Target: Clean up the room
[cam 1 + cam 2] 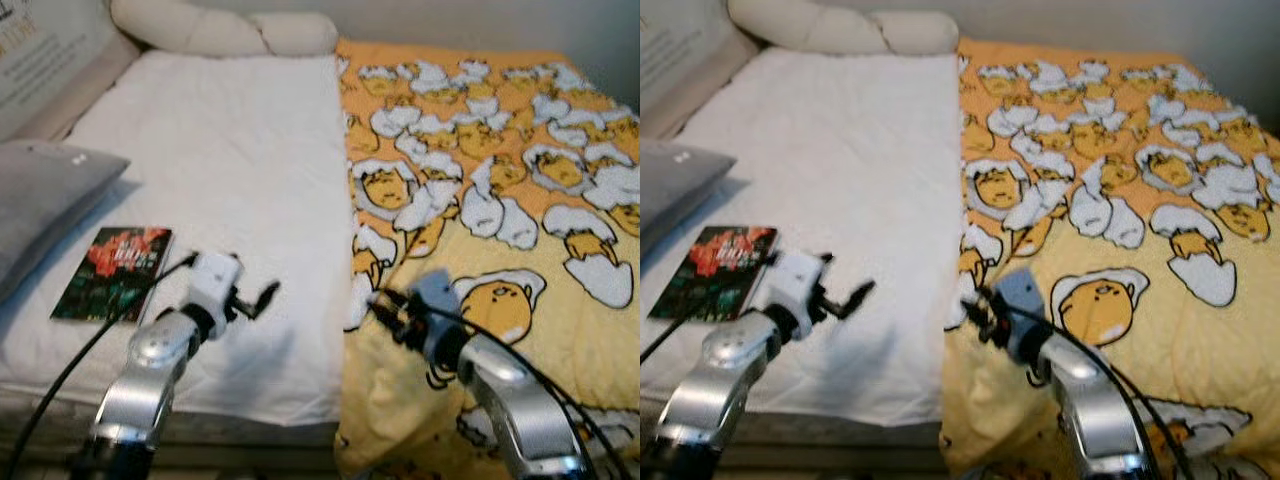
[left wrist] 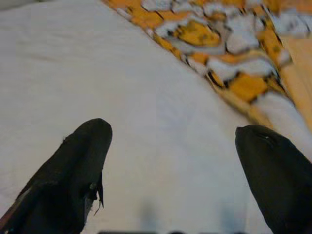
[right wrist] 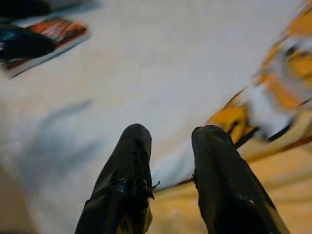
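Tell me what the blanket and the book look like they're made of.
Blanket: soft fabric, judging by its smooth surface and printed cartoon pattern. Book: probably a paper paperback; it lies thin and flat, with a printed cover, though any gloss is too blurred to judge.

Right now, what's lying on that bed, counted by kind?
Books: 1, dark cover with red
Pillows: 3, one grey pillow, two cream pillows
Blankets: 1, yellow cartoon-print blanket
White sheets: 1
Total: 6
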Robot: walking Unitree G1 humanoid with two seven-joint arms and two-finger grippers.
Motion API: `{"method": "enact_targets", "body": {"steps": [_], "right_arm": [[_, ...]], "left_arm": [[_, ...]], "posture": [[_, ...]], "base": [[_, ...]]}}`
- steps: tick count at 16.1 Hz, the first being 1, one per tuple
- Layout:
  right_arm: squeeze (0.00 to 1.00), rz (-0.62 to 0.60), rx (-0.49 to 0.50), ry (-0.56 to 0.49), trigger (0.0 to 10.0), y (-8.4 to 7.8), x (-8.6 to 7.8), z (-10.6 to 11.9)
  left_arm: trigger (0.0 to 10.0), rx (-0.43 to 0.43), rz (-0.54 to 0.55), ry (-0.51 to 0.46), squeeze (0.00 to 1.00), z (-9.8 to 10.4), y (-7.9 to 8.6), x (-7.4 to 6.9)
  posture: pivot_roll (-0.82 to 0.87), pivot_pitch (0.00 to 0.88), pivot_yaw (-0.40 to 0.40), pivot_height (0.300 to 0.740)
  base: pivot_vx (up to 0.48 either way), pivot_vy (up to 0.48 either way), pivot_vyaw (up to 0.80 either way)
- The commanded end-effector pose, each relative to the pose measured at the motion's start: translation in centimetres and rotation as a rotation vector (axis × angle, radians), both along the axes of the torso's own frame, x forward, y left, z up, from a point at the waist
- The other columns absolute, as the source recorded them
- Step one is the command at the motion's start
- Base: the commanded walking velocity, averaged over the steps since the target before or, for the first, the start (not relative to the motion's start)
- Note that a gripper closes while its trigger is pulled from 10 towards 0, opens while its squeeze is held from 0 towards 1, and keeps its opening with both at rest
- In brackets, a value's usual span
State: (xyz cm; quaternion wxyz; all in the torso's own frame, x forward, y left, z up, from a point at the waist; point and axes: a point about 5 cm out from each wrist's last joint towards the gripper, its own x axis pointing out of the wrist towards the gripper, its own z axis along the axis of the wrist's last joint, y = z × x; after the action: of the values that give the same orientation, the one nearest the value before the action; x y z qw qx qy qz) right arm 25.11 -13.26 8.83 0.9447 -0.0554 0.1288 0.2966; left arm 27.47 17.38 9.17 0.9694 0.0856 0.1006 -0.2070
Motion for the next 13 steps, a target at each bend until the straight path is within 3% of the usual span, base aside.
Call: {"method": "enact_targets", "body": {"steps": [1,2,3,4,7,8,13], "right_arm": [[0.0,-0.121,-0.002,-0.047,10.0,-1.1,0.3,0.3],[0.0,-0.178,0.023,-0.035,10.0,-1.4,0.4,0.2],[0.0,-0.371,0.079,-0.043,10.0,-2.3,0.5,0.3],[0.0,-0.483,0.087,-0.059,10.0,-2.7,0.3,0.4],[0.0,-0.542,0.052,-0.12,10.0,-2.6,0.4,0.6],[0.0,-0.514,0.088,-0.096,10.0,-2.4,0.6,0.4],[0.0,-0.562,0.058,-0.072,10.0,-3.0,1.0,-0.3]], "left_arm": [[10.0,-0.033,0.049,-0.021,0.0,0.6,0.2,-0.1],[10.0,-0.035,0.06,-0.019,0.0,0.6,0.2,-0.1],[10.0,-0.017,0.078,-0.014,0.0,0.4,-0.1,-0.6],[10.0,-0.01,0.102,-0.021,0.0,0.3,-0.3,-0.9],[10.0,-0.021,0.177,-0.045,0.0,0.9,0.2,-0.7],[10.0,-0.021,0.209,-0.058,0.0,1.3,0.5,-0.4],[10.0,-0.007,0.254,-0.069,0.0,1.6,0.5,0.0]], "posture": [[-0.06,0.0,0.009,0.74],[-0.06,0.0,0.009,0.74],[-0.05,0.0,0.011,0.74],[-0.05,0.0,0.012,0.74],[-0.04,0.0,0.014,0.74],[-0.04,0.0,0.011,0.74],[-0.03,0.0,0.004,0.74]], "base": [[0.0,-0.48,0.0],[0.0,-0.48,0.0],[0.0,-0.48,0.0],[0.0,-0.48,0.0],[0.0,-0.48,-0.14],[0.0,-0.48,-0.5],[0.0,-0.48,-0.19]]}}
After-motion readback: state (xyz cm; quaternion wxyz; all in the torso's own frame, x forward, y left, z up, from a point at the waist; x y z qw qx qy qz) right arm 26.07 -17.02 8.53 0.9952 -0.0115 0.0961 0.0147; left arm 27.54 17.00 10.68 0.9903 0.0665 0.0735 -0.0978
